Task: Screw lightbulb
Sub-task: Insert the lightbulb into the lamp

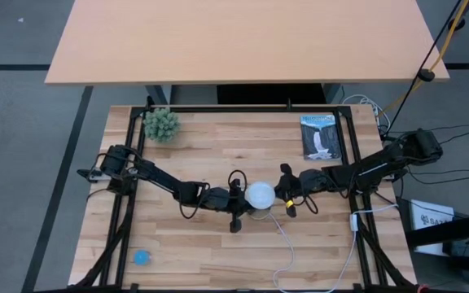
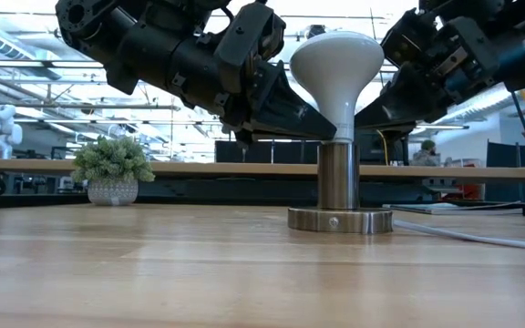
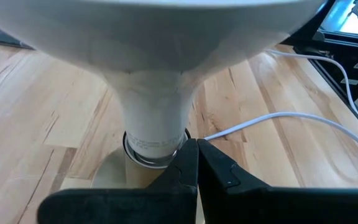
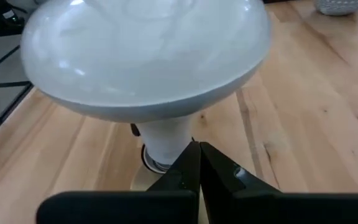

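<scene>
A small potted plant (image 1: 161, 124) and a booklet (image 1: 322, 137) lie well beyond the two grippers, and a white cord (image 3: 278, 117) trails off past the metal socket stand (image 2: 339, 187) between them. The lightbulb (image 2: 337, 64), white with a broad dome narrowing to a slim neck, stands upright in that stand. The left gripper (image 3: 197, 163) and right gripper (image 4: 199, 163) sit on either side, each with fingers pressed together, holding nothing, tips just beside the bulb's neck.

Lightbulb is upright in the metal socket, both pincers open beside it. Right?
Not quite. The lightbulb does stand upright in the metal socket, but both wrist views show the left pincer and right pincer shut, not open.
</scene>
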Motion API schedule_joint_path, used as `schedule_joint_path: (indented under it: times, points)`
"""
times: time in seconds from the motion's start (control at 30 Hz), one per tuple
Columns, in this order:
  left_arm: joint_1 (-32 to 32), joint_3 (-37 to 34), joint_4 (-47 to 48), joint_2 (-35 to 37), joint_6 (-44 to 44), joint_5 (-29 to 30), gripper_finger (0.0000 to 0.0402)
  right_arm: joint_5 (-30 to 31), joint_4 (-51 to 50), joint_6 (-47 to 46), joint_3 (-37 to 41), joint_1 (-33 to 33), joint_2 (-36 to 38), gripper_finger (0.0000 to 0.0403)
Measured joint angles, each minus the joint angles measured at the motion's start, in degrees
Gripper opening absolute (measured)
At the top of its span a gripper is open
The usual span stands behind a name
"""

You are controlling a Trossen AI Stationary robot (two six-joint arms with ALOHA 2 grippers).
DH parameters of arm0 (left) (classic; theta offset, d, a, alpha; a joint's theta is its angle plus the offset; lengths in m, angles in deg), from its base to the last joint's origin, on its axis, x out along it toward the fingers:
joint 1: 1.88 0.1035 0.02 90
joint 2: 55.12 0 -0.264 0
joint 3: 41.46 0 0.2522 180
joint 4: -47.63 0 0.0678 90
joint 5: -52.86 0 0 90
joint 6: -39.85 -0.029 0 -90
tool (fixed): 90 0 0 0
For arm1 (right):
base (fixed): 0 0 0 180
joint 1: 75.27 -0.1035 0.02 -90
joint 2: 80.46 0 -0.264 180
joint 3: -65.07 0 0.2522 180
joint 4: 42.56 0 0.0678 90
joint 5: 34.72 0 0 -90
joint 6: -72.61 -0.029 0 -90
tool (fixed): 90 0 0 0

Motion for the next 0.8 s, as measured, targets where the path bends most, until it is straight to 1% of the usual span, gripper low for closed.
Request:
schedule_joint_path:
  times: [0.13, 0.2, 0.37, 0.43, 0.5, 0.53, 0.63, 0.7, 0.77, 0.8]
  points:
    - [0.1, 0.0, 0.0, 0.1, 0.0, 0.0, 0.0, 0.4, 0.0, -4.5, 0.0, 0.0, 0.0, 0.0]
    - [0.1, 0.0, 0.0, 0.1, 0.0, 0.0, 0.0, 2.6, -0.1, -4.7, 0.0, 0.0, 0.0, 0.0]
    - [0.1, 0.0, 0.0, 0.1, 0.0, 0.0, 0.0, 2.9, -0.2, -7.4, 0.0, -0.4, -0.5, 0.0]
    - [0.1, 0.0, 0.0, 0.1, -0.2, 0.0, 0.0, 5.0, -3.1, -7.3, 0.0, -0.8, -1.2, 0.0]
    - [0.2, 0.0, 0.0, 0.1, -0.2, 0.0, 0.0, 7.4, -6.2, -7.4, 0.0, 0.2, -2.2, 0.0]
    - [0.3, 0.0, 0.0, 0.1, -0.2, 0.0, 0.0, 7.7, -6.7, -7.4, 0.1, 0.9, -2.5, 0.0]
    - [0.3, 0.0, 0.0, 0.1, -0.2, -0.1, 0.0, 2.5, -3.1, -6.0, 0.1, 1.9, -3.2, 0.0]
    - [0.3, 0.0, 0.0, 0.1, -0.2, -0.3, 0.0, 2.3, -1.5, -2.3, 0.0, 2.2, -3.4, 0.0]
    - [0.3, 0.0, -0.3, 0.1, -0.2, -0.4, 0.0, 3.3, -1.7, -0.6, 0.1, 4.4, -3.5, 0.0]
    - [0.3, 0.0, -0.5, 0.1, -0.2, -0.5, 0.0, 1.7, -1.6, -0.5, 0.1, 5.8, -3.5, 0.0]
